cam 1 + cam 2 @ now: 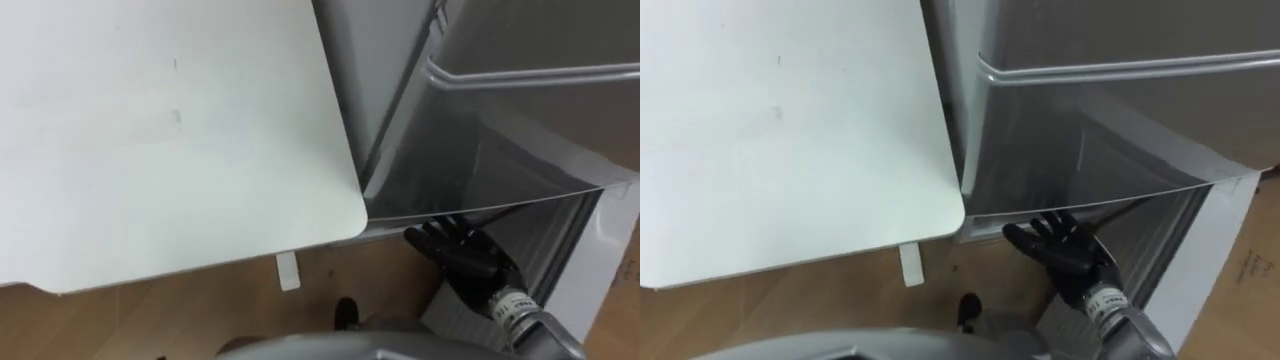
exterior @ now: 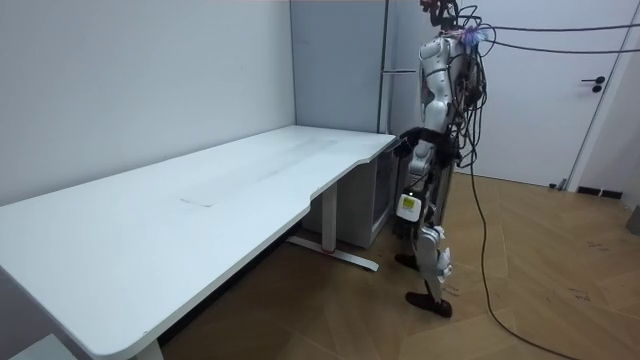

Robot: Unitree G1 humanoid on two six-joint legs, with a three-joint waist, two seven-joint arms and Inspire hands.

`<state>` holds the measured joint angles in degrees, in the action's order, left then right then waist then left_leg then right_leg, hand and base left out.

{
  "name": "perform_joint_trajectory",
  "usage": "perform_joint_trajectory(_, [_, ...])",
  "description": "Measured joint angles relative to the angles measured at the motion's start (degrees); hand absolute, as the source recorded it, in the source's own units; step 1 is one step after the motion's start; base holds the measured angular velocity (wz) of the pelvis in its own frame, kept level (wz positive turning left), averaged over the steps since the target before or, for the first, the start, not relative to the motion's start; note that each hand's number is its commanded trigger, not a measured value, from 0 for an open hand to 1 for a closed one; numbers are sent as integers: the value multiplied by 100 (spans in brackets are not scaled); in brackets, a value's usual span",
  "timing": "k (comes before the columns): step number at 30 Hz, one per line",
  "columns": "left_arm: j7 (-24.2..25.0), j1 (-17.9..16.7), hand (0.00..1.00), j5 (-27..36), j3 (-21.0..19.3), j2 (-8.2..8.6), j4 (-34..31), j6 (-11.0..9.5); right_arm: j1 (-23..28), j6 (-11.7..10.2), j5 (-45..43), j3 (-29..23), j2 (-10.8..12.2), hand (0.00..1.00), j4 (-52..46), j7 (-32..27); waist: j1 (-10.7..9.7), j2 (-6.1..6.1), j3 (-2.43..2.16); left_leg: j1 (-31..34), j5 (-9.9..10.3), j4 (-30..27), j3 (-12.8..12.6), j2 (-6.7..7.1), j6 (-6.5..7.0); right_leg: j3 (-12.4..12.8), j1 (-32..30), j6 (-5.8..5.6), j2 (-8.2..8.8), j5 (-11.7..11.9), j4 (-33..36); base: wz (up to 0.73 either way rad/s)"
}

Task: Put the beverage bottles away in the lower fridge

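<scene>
I stand upright facing the grey fridge, beside the corner of a white table. The lower fridge door stands wide open, with a pale inner edge showing at its right. My right hand, black, reaches forward beside the open door, fingers spread and holding nothing; whether it touches the door I cannot tell. In the room view that hand is held out at hip height toward the fridge, and my left hand hangs by my side.
The table's rounded corner lies close to the fridge door on my left. A white table foot rests on the wooden floor. In the room view a closed door is behind me.
</scene>
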<state>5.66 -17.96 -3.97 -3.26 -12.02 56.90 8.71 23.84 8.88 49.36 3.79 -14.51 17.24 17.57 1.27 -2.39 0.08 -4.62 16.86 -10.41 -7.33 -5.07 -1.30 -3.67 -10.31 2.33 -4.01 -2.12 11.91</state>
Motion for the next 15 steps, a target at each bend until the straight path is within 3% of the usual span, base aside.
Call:
perform_joint_trajectory(3, [-13,12,0,-1,20,-54,-9,9,47,105,12,25,-1,0,0,48,-22,-54,-31,-6,0,-11,35,18,0,-29,37,-19,33,-8,-10,7])
perform_joint_trajectory(10, [-2,77,0,4,78,-79,-6,8,48,118,-7,67,-23,0,0,209,-26,-24,0,-4,-2,-13,56,48,6,-74,62,-32,87,1,24,4])
perform_joint_trajectory(13, [13,123,0,2,184,-89,6,3,-15,121,-229,161,-146,0,-10,328,-5,-6,8,0,-1,-12,63,59,11,-88,33,-30,94,-10,89,0])
perform_joint_trajectory(15, [26,195,0,44,287,-114,108,-31,-25,167,-490,263,-413,0,-135,501,29,12,27,3,-1,-14,52,54,12,-93,28,-19,91,-8,94,-2])
